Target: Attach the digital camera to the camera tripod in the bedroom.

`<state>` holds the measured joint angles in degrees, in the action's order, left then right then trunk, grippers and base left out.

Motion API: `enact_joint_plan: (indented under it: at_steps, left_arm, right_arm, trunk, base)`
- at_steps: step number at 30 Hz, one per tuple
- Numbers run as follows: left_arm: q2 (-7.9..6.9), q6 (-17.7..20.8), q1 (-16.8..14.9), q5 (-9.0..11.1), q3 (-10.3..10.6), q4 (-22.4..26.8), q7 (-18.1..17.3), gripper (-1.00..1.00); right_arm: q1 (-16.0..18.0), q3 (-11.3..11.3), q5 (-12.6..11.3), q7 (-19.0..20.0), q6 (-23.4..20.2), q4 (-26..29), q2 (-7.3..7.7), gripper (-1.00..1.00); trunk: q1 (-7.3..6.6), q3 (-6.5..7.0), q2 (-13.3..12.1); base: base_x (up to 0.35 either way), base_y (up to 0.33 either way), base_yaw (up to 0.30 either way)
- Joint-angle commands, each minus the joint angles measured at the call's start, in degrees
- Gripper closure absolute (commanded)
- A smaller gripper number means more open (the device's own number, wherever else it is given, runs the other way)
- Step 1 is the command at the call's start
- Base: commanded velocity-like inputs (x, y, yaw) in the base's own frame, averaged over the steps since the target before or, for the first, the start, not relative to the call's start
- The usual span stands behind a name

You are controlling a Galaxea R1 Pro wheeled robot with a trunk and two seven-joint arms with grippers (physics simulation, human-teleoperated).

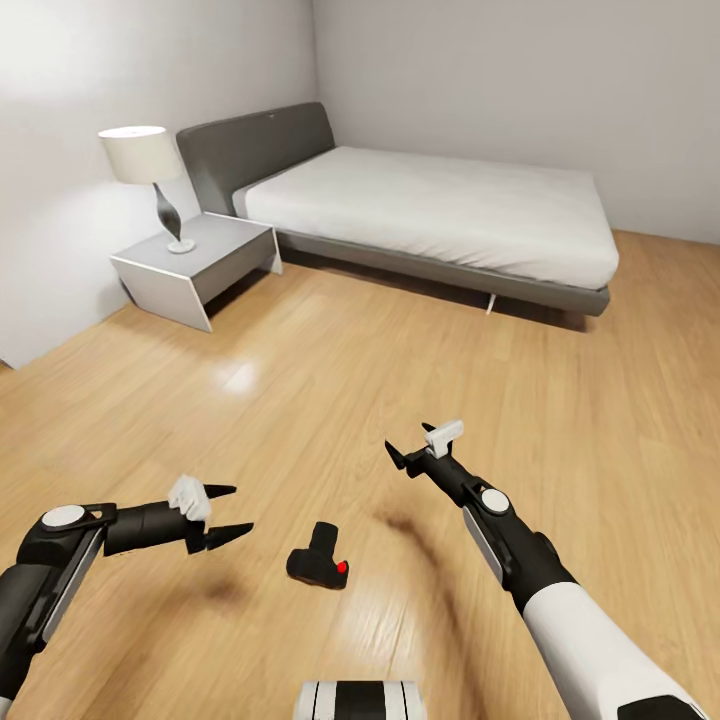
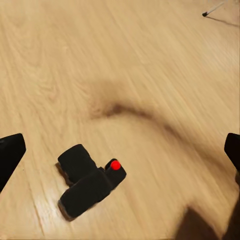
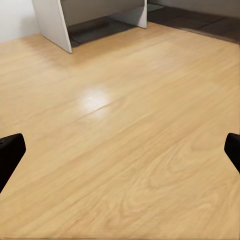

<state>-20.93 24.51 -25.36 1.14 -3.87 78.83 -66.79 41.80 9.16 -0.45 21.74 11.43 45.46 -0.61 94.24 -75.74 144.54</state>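
The small matte black digital camera with its bright red round button stands upright on the light wood plank floor, between the two arms and nearer the left one; its lens face is turned away and hard to make out. In the left wrist view the same camera sits just ahead of the fingers, untouched, beside a smeared dark shadow. A thin pale rod with a black tip is cut off at that picture's edge; what it belongs to cannot be told.

The left gripper hangs spread wide and empty. The right gripper is likewise wide apart, holding nothing.

A grey upholstered bed with a white mattress stands against pale grey walls. Beside it, a white angular nightstand bears a white-shaded lamp.
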Motion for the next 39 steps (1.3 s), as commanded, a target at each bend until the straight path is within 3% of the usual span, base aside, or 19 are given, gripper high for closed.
enact_joint_plan:
  at_steps: [1,3,7,17,24,27,35,39]
  left_arm:
    - [0.05,0.6,0.0,0.1,-1.1,0.0,-0.2,-1.00]
    - [0.12,0.7,0.0,0.1,-3.3,-0.2,-0.3,-1.00]
    - [0.02,1.3,0.0,0.1,-5.1,-0.5,-0.5,-1.00]
    - [-0.60,6.3,-1.9,0.1,-5.9,0.0,-0.3,-1.00]
    - [-0.50,10.5,-8.1,0.0,-5.7,-1.0,-0.3,-1.00]
    - [-0.49,11.0,-9.7,0.0,-5.7,-1.3,-0.2,-1.00]
    - [-1.26,11.6,-17.7,-0.2,-5.5,-1.9,-0.4,-1.00]
    - [-1.47,11.7,-21.7,-1.5,-5.1,-2.5,-0.5,-1.00]
  right_arm:
    - [0.0,0.0,-0.1,0.2,0.2,0.0,-0.01,-1.00]
    - [0.0,0.0,0.0,0.2,0.2,0.0,-0.01,-1.00]
    - [0.0,0.0,0.0,0.1,0.2,0.0,-0.01,-1.00]
    - [0.0,0.0,0.0,0.1,0.2,0.0,-0.01,-1.00]
    - [0.0,0.0,0.0,0.1,0.2,-0.1,-0.01,-1.00]
    - [0.0,0.0,0.0,0.1,0.2,-0.1,-0.01,-1.00]
    - [0.0,0.0,0.0,-1.0,0.2,-0.1,-0.01,-1.00]
    - [0.0,0.0,0.0,-1.7,0.2,-0.1,-0.01,-1.00]
  trunk:
    - [0.01,-0.27,0.0]
    - [0.06,-0.71,0.1]
    - [0.17,-1.60,0.1]
    - [0.42,-3.81,0.2]
    - [0.61,-5.36,0.3]
    - [0.68,-6.03,0.4]
    - [0.89,-7.80,0.5]
    - [0.99,-8.69,0.5]
  base:
    - [0.000,0.000,0.000]
    - [0.000,0.000,0.000]
    - [0.000,0.000,0.000]
    - [0.000,0.000,0.000]
    - [0.000,0.000,0.000]
    - [0.000,0.000,0.000]
    - [0.000,0.000,0.000]
    - [0.000,0.000,0.000]
